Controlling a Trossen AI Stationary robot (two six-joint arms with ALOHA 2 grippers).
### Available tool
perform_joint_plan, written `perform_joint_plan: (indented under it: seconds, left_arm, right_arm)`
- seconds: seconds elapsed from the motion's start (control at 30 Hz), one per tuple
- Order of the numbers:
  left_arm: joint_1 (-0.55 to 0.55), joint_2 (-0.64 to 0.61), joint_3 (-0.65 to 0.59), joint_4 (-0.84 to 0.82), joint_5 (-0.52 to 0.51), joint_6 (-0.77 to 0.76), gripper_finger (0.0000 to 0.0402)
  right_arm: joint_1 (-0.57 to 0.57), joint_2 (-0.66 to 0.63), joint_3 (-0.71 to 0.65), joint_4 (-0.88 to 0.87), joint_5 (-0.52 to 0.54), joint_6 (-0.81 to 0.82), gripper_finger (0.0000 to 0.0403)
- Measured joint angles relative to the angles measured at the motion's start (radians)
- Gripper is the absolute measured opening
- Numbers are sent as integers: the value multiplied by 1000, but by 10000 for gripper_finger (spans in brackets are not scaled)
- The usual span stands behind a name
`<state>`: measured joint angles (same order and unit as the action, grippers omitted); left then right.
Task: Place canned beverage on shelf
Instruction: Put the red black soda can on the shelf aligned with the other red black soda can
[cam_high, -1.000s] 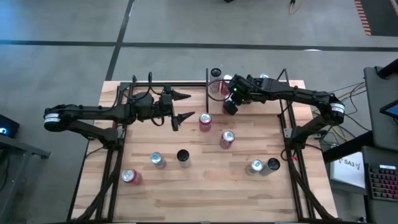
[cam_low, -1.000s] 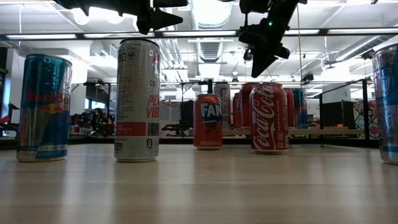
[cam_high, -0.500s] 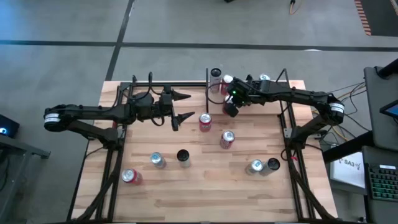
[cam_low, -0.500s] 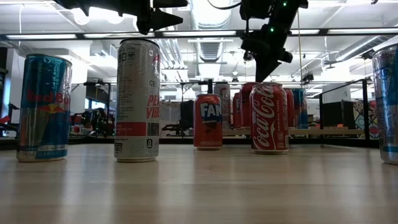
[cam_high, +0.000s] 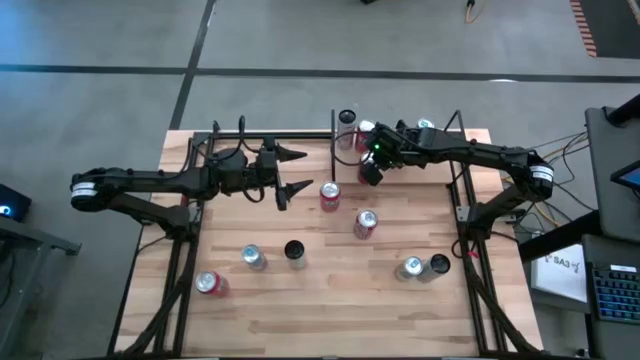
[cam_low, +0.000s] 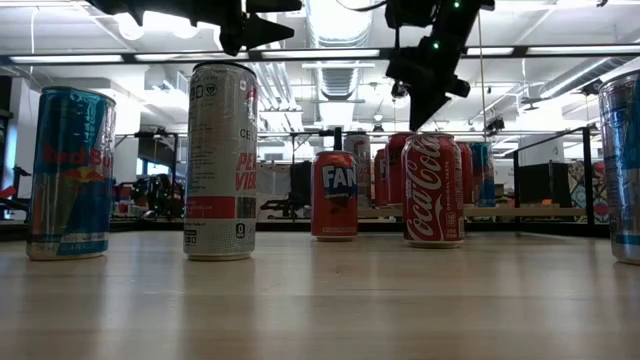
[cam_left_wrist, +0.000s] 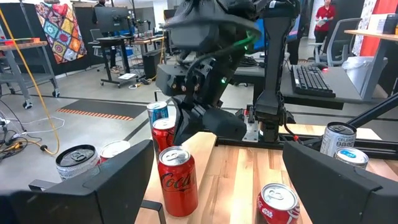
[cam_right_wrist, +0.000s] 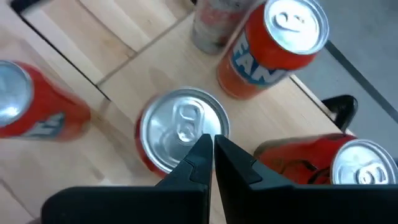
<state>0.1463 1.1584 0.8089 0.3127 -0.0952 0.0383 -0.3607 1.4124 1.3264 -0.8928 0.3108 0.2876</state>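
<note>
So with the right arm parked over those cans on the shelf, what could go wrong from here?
The right gripper hangs shut just above a can top, with an orange Fanta can and red cans close around; a drop or sideways swing could topple one. The shelf looks crowded at its left, leaving room for another can at its right.

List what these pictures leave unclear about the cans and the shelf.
- Shelf: the right arm covers much of its board from above, so the can count there is uncertain.
- Low view: the Coca-Cola can blocks the cans behind it.
- Silver-topped can: its label is hidden below the shut right claw.
</note>
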Motion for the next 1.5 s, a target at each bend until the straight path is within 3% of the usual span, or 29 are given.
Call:
perform_joint_plan:
  seconds: [0.23, 0.9, 1.5]
  left_arm:
    - [0, 0, 0, 0, 0, 0, 341]
    - [0, 0, 0, -16, 0, 0, 341]
    - [0, 0, 0, -15, 0, 0, 341]
  right_arm:
    - [1, -1, -8, 17, -115, -18, 9]
    - [0, -1, -23, -10, -97, 5, 9]
    - [0, -2, -23, -57, -18, 36, 9]
